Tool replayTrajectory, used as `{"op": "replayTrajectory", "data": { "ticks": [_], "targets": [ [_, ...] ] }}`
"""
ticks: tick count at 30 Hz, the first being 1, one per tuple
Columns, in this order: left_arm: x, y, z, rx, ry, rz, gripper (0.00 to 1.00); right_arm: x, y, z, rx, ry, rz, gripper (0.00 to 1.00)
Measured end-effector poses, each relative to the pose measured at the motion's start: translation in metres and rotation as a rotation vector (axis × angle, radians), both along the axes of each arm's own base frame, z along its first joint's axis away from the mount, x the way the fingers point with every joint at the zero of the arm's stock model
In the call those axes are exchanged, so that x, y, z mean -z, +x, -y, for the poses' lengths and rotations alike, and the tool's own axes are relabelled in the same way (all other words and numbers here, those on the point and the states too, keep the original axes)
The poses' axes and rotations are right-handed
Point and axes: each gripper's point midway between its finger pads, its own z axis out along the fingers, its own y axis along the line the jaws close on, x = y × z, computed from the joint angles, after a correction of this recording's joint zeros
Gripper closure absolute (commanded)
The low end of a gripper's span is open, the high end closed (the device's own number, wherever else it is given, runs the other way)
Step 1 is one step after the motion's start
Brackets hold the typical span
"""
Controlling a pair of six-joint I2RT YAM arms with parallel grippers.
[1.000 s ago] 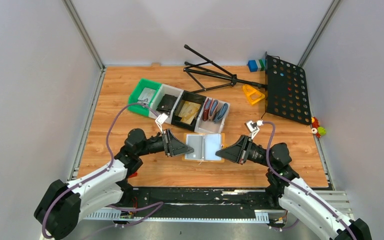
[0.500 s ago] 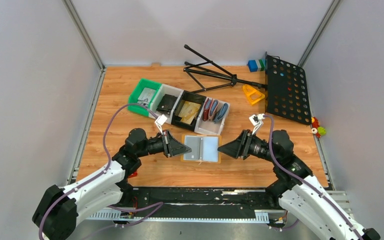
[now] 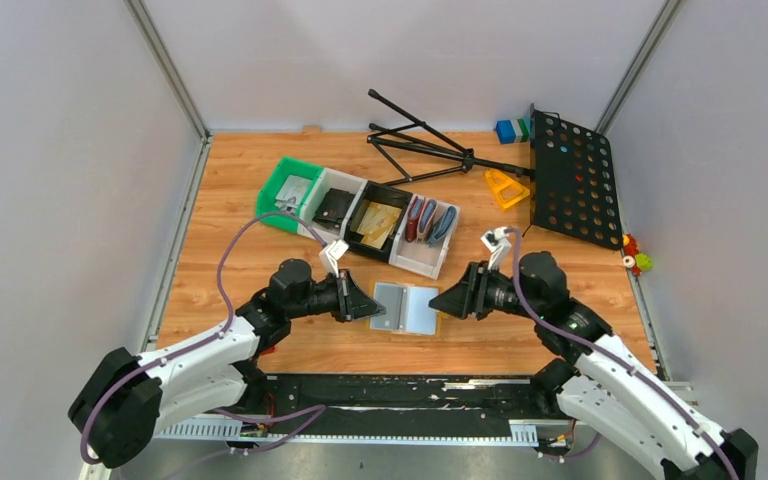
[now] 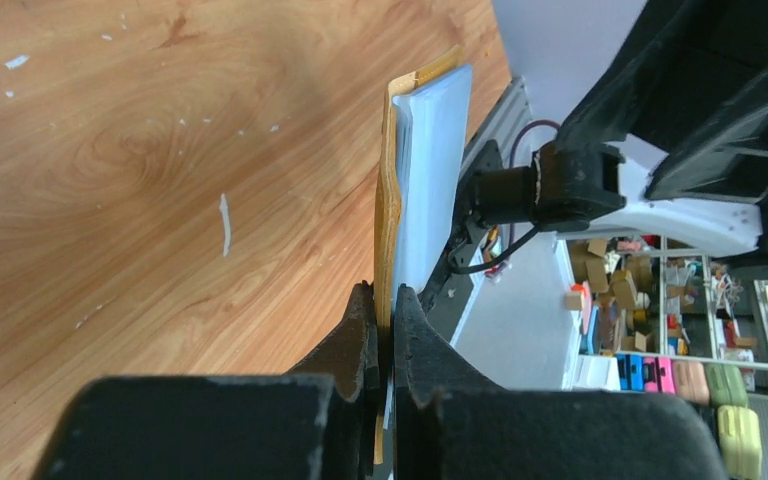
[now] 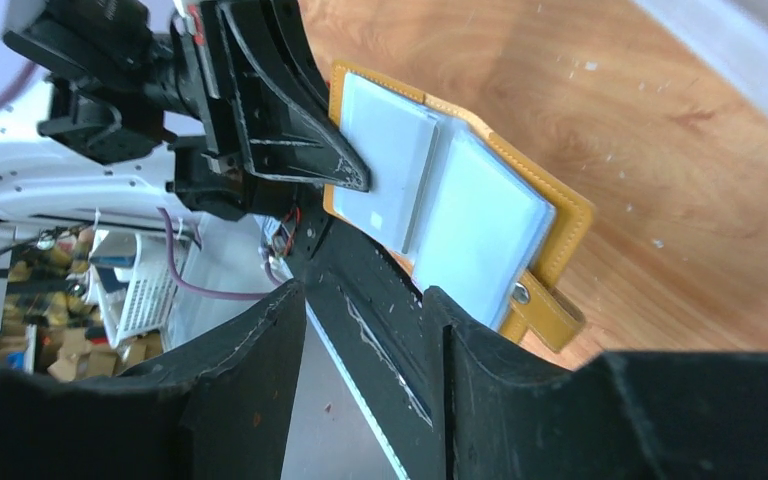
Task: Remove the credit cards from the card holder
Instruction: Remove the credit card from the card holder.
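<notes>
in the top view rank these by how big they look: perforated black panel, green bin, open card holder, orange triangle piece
1. perforated black panel
2. green bin and card holder: look about alike, no ranking
3. orange triangle piece

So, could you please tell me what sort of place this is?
Probably a robotics lab work cell: two robot arms bolted to a wooden table, plain grey panels walling it in, and cluttered storage shelves visible beyond it in the left wrist view.
</notes>
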Motion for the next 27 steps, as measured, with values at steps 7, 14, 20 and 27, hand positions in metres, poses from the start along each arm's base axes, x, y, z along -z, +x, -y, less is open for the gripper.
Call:
{"op": "replayTrajectory", "data": {
  "ticks": [7, 14, 20, 27],
  "targets": [
    [0.003, -0.003, 0.008, 0.019, -0.004, 0.004, 1.00, 0.061, -0.023, -0.028, -0.106, -0.033, -0.161, 0.61],
    [-0.009, -0.005, 0.017, 0.043, -0.097, -0.008, 1.00, 0.063, -0.026, -0.053, -0.150, 0.040, -0.205, 0.63],
    [-0.019, -0.011, 0.021, 0.074, -0.170, -0.034, 1.00, 0.049, -0.022, -0.060, -0.152, 0.102, -0.196, 0.63],
    [-0.026, -0.013, 0.022, 0.082, -0.196, -0.025, 1.00, 0.042, -0.023, -0.061, -0.151, 0.126, -0.189, 0.53]
  ]
}}
